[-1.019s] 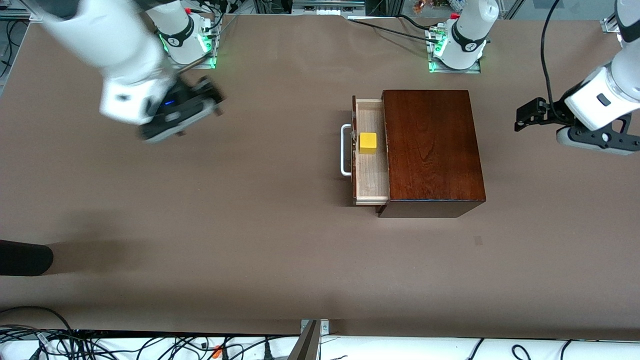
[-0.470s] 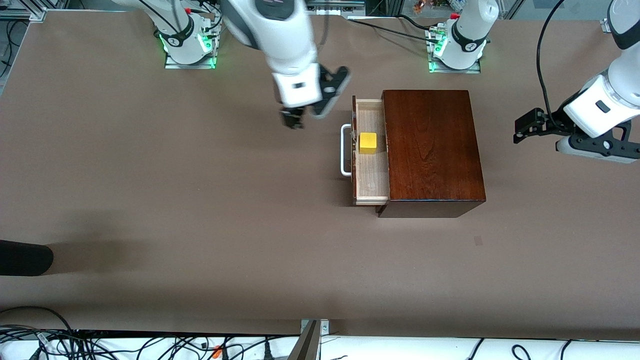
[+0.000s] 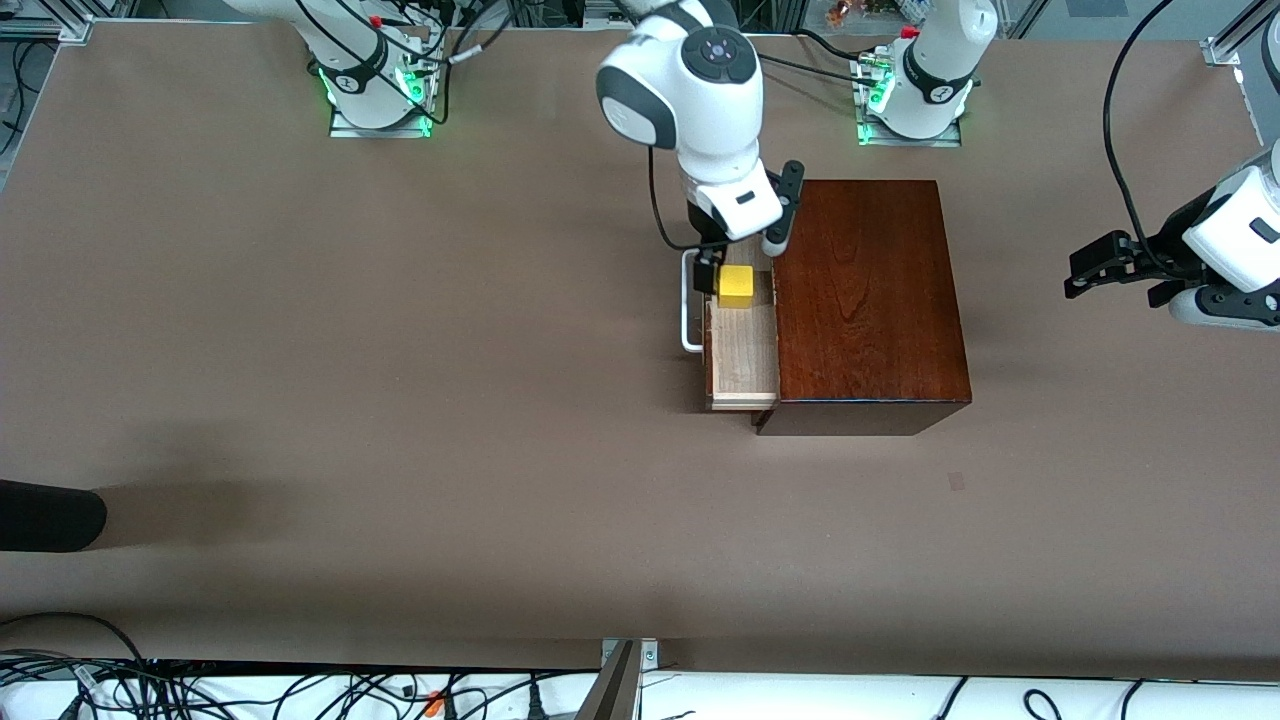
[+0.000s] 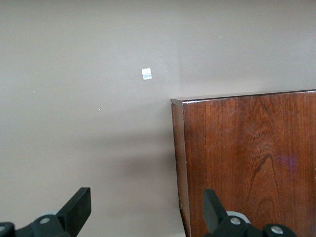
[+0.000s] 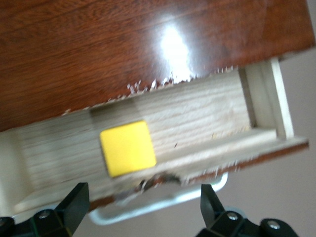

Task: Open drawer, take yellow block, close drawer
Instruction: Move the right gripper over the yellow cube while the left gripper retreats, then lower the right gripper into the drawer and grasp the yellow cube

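Drawer (image 3: 745, 350) stands pulled out of the dark wooden box (image 3: 865, 300), toward the right arm's end of the bench (image 3: 400, 400). Pale wood floor of the drawer exposed. White handle (image 3: 688, 310) on the drawer front, pointing away from the box.

Yellow block (image 3: 736, 285) sits on the drawer floor, flat, in the part of the drawer farther from the front camera. In the right wrist view the block (image 5: 128, 148) lies close against the inner face of the drawer front, with a strip of bare floor between it and the box edge. Nothing touching it.

Right gripper (image 3: 738, 262) hangs over the open drawer, directly above the block. Fingers spread wide, empty. In the right wrist view both fingers (image 5: 74, 207) frame the block with clear gaps on either side; the handle (image 5: 163, 205) shows between them.

Left gripper (image 3: 1085, 272) waits in the air over bare bench at the left arm's end, well apart from the box. Fingers wide open, holding nothing. Its wrist view shows both fingers (image 4: 79, 207) apart, with a corner of the box top (image 4: 247, 163) and a small white mark (image 4: 146, 73) on the bench surface.
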`<state>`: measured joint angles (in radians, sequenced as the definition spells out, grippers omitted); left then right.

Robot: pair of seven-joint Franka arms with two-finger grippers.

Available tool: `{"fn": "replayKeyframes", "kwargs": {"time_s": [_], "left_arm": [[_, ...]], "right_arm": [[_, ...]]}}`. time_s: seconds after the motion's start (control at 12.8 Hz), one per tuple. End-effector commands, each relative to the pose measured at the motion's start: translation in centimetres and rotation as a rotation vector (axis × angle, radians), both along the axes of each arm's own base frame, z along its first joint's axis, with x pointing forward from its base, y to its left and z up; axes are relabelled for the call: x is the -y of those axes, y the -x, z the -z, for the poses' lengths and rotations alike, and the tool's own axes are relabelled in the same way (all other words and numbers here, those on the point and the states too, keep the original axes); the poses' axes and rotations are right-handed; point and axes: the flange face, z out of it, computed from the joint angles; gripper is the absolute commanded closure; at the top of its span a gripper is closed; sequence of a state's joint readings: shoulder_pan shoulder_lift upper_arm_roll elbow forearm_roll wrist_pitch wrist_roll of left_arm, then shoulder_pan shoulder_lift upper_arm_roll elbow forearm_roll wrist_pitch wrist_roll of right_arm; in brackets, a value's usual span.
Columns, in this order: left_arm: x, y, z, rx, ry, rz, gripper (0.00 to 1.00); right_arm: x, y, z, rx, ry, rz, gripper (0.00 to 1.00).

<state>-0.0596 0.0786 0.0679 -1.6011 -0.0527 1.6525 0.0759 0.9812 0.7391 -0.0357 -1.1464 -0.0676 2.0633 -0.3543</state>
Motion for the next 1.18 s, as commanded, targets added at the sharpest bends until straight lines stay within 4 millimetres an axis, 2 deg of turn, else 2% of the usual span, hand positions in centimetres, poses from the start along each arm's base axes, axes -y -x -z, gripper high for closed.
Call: {"fn": "replayKeyframes", "kwargs": {"time_s": [0.0, 0.16, 0.39, 0.63, 0.94, 1.02, 1.1], "left_arm": [[1.2, 0.6, -0.8, 0.017, -0.02, 0.036, 0.0], [1.4, 1.2, -0.8, 0.038, -0.028, 0.042, 0.0], [1.2, 3.1, -0.4, 0.073, -0.025, 0.038, 0.0], [1.5, 3.1, -0.6, 0.081, -0.03, 0.045, 0.0], [1.8, 2.9, -0.7, 0.085, -0.048, 0.056, 0.0], [1.8, 2.9, -0.7, 0.085, -0.048, 0.056, 0.0], [1.8, 2.9, -0.7, 0.083, -0.048, 0.056, 0.0]], "right_arm": [[-1.2, -0.2, 1.1, 0.053, 0.023, -0.103, 0.0], [-1.4, -0.4, 3.3, 0.049, 0.037, -0.143, 0.0], [-1.7, 0.4, 4.0, 0.035, 0.052, -0.167, 0.0], [-2.2, 1.0, 5.8, 0.022, 0.069, -0.178, 0.0], [-2.6, 1.8, 6.2, 0.016, 0.069, -0.148, 0.0], [-2.8, 2.0, 6.4, 0.021, 0.077, -0.16, 0.06], [-2.8, 2.1, 6.4, 0.02, 0.078, -0.162, 0.23]]}}
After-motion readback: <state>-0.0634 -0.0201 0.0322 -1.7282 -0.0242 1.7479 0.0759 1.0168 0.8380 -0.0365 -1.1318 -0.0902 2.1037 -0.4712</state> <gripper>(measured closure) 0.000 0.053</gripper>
